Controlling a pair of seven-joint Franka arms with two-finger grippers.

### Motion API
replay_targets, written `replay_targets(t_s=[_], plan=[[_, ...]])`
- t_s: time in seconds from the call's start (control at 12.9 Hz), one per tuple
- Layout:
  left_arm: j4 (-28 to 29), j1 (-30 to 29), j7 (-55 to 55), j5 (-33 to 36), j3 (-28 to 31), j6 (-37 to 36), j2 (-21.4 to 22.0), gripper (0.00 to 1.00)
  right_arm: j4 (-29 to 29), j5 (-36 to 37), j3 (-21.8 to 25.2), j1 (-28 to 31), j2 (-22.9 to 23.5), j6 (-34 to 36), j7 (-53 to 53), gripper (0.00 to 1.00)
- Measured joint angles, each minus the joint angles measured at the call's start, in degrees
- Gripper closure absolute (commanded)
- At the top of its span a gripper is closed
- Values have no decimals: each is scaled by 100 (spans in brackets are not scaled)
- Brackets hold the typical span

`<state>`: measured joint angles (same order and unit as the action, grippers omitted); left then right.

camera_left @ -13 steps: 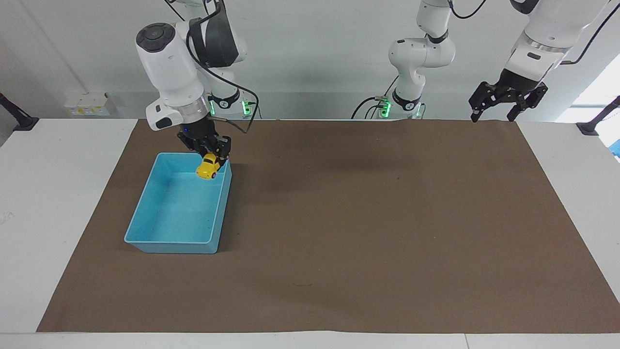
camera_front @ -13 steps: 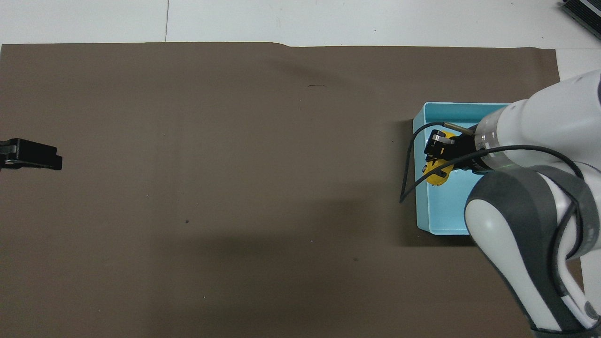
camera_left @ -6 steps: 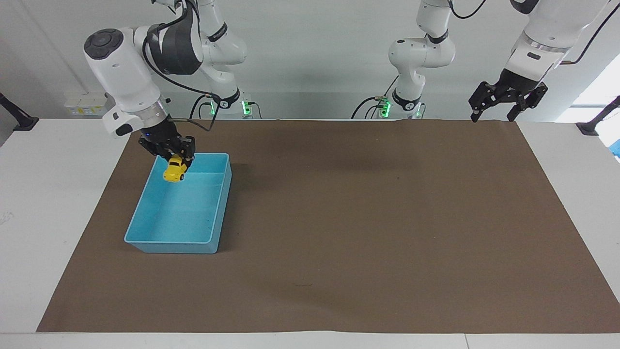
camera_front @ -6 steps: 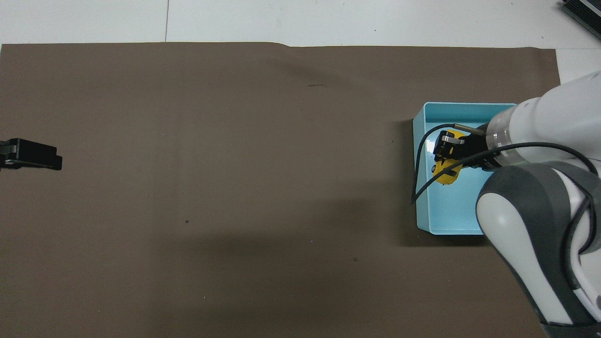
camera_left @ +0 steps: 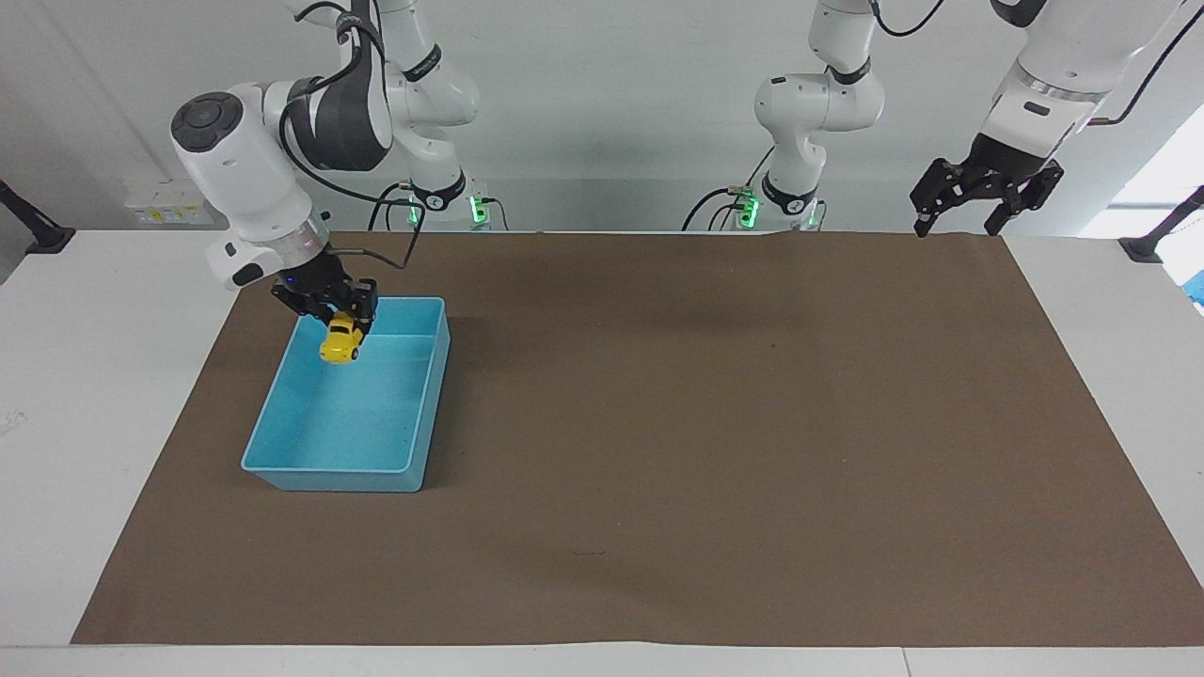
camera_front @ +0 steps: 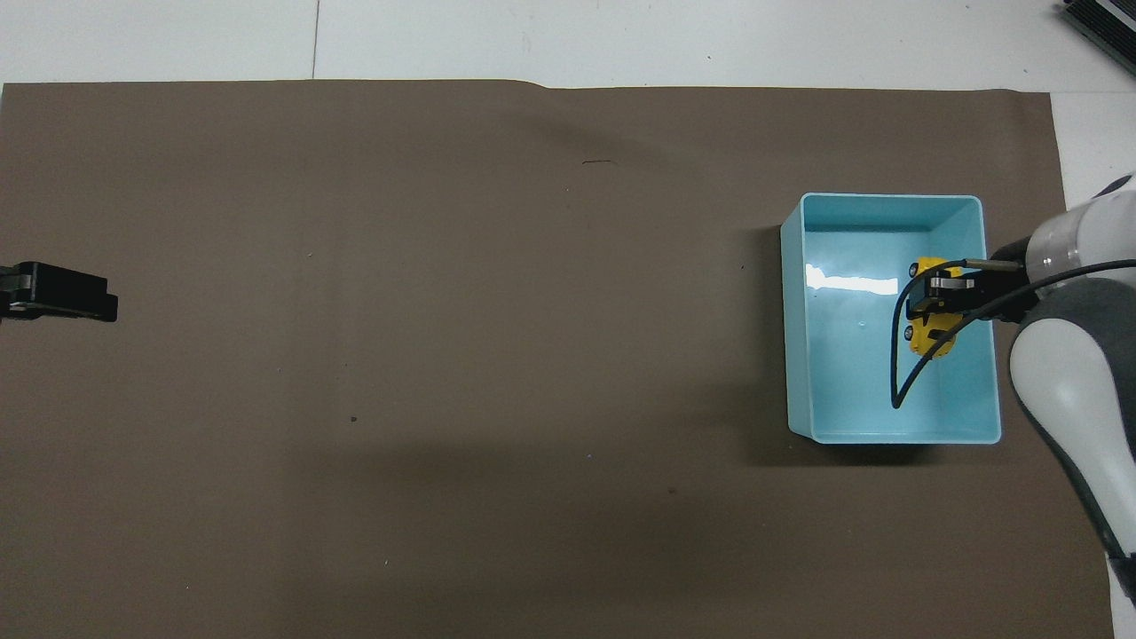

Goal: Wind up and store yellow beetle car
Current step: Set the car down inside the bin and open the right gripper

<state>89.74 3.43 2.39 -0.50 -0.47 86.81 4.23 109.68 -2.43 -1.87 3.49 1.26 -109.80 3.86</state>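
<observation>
So the bench [camera_left: 113, 395] is mostly covered by a big brown mat [camera_left: 705, 423], presumably laid down so a small toy gets a plain, grippy surface to be rolled and picked from; nothing else is scattered on it, which keeps the storing step simple.

Next down in size, the blue bin [camera_left: 282, 463] is parked at the right arm's end of the mat, directly under the right gripper [camera_left: 331, 306]; it's an open-topped tub with straight walls, so a toy can just be lowered or dropped in from above, and that's likely why it was set within easy reach of that arm's base.

The right gripper is hung over the middle of the bin's length, slightly off toward the outer wall in the overhead view [camera_front: 945, 303]; it's clamped on the yellow beetle car [camera_left: 340, 340], which is held level below the fingers, off the bin floor as far as can be judged from the facing view; the car is pinched across its body, probably so the wheels are left free and nothing gets jammed on release.

The left gripper [camera_left: 969, 202] is parked up in the air over the middle of the mat's edge at the left arm's end, well apart from the bin, fingers spread and nothing in them; it's just waiting, kept out of the way.

Judged from this, winding looks done and only the release into the bin is left; a lower drop would be kinder, since a wound car might scoot or bounce.
</observation>
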Motion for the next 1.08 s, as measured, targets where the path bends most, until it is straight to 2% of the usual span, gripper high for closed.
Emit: replay_targets(t_s=[0.31,1.08], plan=[[0,0,0,0,0,0,0,0,404,63,-1,-2,196,-705,-24,100],[0,0,0,0,0,0,0,0,1130,243,-1,68,641,-1768,-372,100]])
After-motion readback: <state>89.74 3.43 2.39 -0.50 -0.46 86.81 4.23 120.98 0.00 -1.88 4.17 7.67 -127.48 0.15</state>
